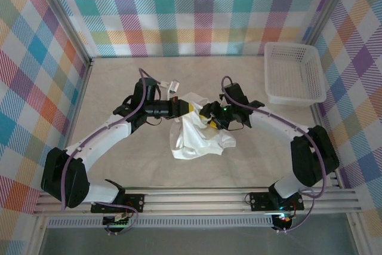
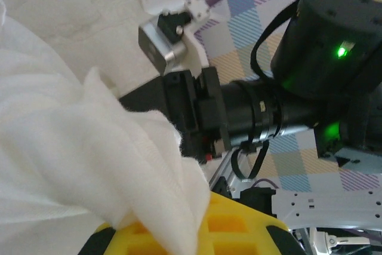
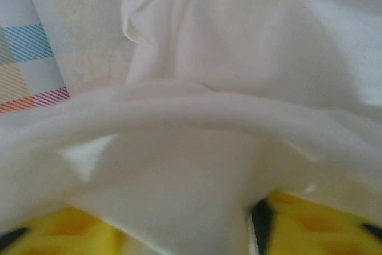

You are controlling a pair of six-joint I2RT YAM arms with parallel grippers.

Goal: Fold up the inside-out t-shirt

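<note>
The inside-out t-shirt [image 1: 197,138] is a bunched white heap in the middle of the table, its top pulled up between the two arms. My left gripper [image 1: 188,107] is shut on the shirt's upper edge. In the left wrist view, white cloth [image 2: 71,165] drapes over the yellow fingers [image 2: 245,231]. My right gripper [image 1: 210,117] meets the shirt from the right, close to the left one. In the right wrist view the cloth [image 3: 239,58] covers the gap between the yellow fingers [image 3: 316,225], so how the jaws stand is hidden.
A white mesh basket [image 1: 293,101] stands at the back right of the beige table [image 1: 119,88]. Checked walls close in the left, back and right sides. The right arm's black wrist [image 2: 239,106] sits just beyond the left gripper.
</note>
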